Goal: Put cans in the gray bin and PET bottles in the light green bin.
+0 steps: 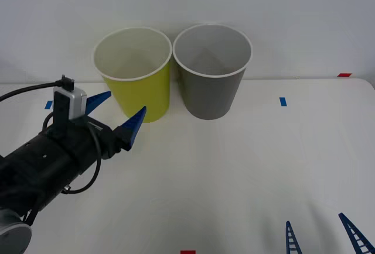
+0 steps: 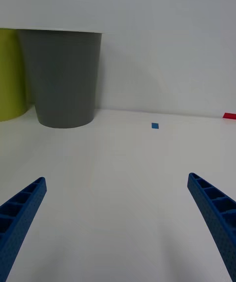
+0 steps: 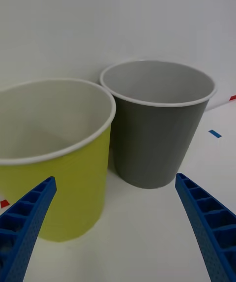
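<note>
Nearest the front camera we see the right gripper (image 1: 324,236): only its blue ribbed fingertips (image 1: 289,237) show, spread apart, nothing betw. them, low over the white table (image 1: 234,172) and well clear of the bins. In the right wrist view its fingers (image 2: 22,213) likewise stand wide apart, w/ bare tabletop betw. them.

We take the tall round yellow-green bin w/ white rim (image 1: 136,72) as landmark. The left gripper (image 1: 117,113), on a black arm, hangs just in front of this bin, twd. its left side, fingers apart and empty. In the left wrist view the fingers (image 3: 24,218) frame the bin's wall.

The matching dark-gray bin w/ white rim (image 1: 211,72) stands just beside the landmark, on its right; rims nearly touching. Both upright at the table's back edge. A small blue tape mark lies on the table right of the gray bin.
</note>
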{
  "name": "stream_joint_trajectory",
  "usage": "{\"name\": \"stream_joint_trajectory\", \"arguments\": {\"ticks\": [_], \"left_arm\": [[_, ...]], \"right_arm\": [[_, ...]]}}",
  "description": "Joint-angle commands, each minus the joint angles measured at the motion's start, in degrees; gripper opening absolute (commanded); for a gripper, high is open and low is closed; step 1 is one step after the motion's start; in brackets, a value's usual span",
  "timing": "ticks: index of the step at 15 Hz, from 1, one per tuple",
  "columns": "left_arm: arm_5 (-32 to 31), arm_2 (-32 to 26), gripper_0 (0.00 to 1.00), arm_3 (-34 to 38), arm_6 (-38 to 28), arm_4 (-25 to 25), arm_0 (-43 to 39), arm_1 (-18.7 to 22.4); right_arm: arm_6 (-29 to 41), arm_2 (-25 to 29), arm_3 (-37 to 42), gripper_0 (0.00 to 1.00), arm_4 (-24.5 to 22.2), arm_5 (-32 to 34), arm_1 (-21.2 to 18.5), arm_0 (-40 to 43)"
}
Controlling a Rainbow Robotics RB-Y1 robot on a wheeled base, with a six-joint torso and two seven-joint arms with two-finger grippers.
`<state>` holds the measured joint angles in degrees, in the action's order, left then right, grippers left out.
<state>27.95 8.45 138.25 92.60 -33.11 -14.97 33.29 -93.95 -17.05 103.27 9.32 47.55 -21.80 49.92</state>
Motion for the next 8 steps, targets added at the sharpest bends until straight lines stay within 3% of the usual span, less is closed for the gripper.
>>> {"name": "stream_joint_trajectory", "arguments": {"ticks": [1,4,6,8], "left_arm": [[-1.6,-0.5,0.81,0.1,1.2,0.6,-5.3,-5.3],[-4.6,-0.5,0.81,-2.5,3.5,-0.8,-8.1,-7.2],[-13.1,1.1,0.81,-6.6,9.4,-4.0,-11.2,-4.5],[-19.6,2.8,0.81,-9.5,10.2,-4.4,-14.1,-2.6]], "right_arm": [[0.0,0.0,0.0,1.0,0.0,0.0,0.0,0.0],[0.0,0.0,0.0,1.0,0.0,0.0,0.0,0.0],[0.0,0.0,0.0,1.0,0.0,0.0,0.0,0.0],[0.0,0.0,0.0,1.0,0.0,0.0,0.0,0.0]]}}
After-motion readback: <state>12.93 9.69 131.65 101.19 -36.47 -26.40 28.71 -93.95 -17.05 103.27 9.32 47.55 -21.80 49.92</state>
